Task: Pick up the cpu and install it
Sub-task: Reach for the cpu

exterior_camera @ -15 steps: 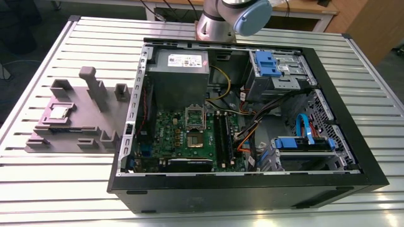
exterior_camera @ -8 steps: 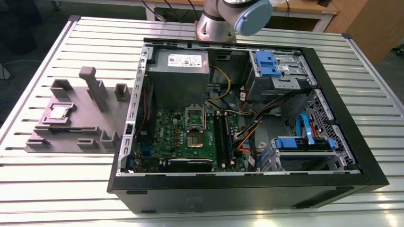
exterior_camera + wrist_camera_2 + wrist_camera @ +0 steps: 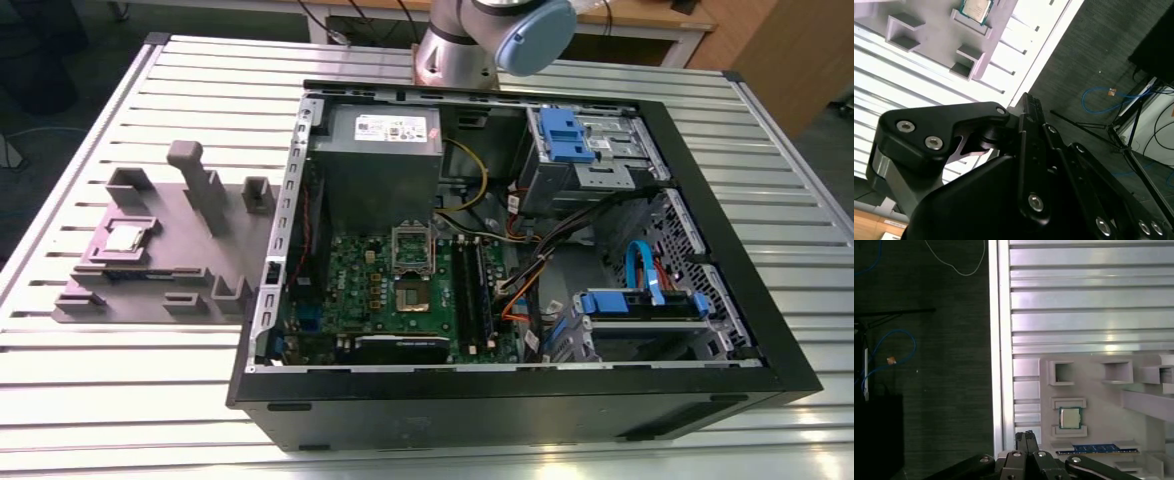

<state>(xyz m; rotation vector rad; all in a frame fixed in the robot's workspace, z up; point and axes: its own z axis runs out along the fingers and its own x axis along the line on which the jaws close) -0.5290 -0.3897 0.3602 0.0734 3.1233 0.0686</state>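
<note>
- On the exterior view's left part of the slatted silver metal table (image 3: 120, 390), the small flat square silver cpu (image 3: 127, 237) lies flat in a shallow pocket of the grey moulded fixture plate (image 3: 174, 270).
- Its shiny top is uncovered, and nothing touches it.
- The black jointed gripper (image 3: 1025, 440) shows in the first wrist view over the table's edge, near the plate but apart from the cpu.
- The gripper is shut.
- A large open black computer case (image 3: 747, 380) stands just beside the plate, on the exterior view's right.
- A green motherboard (image 3: 374, 290) lies inside the case, with a long rectangular silver frame (image 3: 411, 245) on it.
- The silver-and-blue robot arm (image 3: 487, 35) rises at the table's far edge, behind the case.
</note>
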